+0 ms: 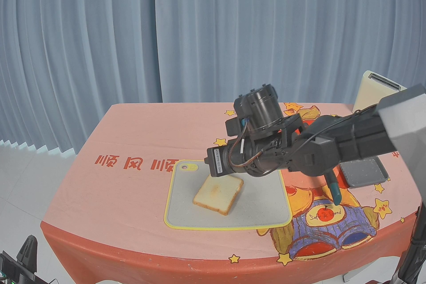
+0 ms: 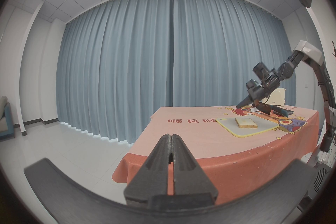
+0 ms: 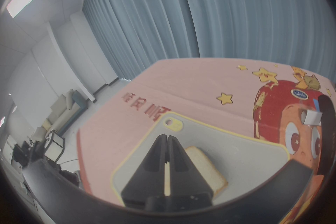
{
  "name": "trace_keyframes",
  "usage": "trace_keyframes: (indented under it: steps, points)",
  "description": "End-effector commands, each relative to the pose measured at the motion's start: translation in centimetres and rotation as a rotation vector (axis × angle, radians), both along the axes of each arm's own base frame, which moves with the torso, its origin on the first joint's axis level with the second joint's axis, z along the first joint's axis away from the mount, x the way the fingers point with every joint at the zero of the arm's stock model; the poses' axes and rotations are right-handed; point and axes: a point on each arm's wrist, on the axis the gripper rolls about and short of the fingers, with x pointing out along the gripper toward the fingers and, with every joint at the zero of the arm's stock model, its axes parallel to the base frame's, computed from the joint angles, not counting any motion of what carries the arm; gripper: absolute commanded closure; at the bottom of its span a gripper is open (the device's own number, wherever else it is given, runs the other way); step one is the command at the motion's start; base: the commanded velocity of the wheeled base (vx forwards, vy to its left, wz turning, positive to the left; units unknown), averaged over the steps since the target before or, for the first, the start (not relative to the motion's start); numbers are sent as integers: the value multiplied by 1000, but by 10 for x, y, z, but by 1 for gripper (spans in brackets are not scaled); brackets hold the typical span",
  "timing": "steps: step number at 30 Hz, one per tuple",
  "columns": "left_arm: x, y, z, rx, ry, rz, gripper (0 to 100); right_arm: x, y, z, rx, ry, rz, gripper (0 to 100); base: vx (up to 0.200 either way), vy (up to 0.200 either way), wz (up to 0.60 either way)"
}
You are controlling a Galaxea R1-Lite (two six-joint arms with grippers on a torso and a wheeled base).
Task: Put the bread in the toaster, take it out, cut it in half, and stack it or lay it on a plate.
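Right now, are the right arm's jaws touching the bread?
Apart. The left wrist view shows them hanging above the bread with a clear gap between.

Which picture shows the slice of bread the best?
The head view: almost the whole bread lies in plain sight on the cutting board. In the right wrist view the right gripper covers part of it. In the left wrist view it looks tiny and far off.
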Motion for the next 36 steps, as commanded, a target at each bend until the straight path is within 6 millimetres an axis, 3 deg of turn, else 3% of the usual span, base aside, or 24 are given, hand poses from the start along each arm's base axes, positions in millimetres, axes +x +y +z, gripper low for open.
trace_keyframes:
  steps: [1,7,9,16,34,36]
  points:
    - [1,0,-5,0,18,1,100,13,9,-45,-76,64,-10,100,0,0,0]
    - [1,0,-5,0,18,1,100,12,6,-37,-69,54,-13,100,0,0,0]
    - [1,0,-5,0,18,1,100,8,1,-25,-56,41,-14,100,0,0,0]
    - [1,0,-5,0,18,1,100,2,-6,-28,-76,60,-18,100,0,0,0]
    - [1,0,-5,0,18,1,100,-20,-69,1,-118,35,-153,100,0,0,0]
    - [1,0,-5,0,18,1,100,-30,-73,6,-115,32,-145,100,0,0,0]
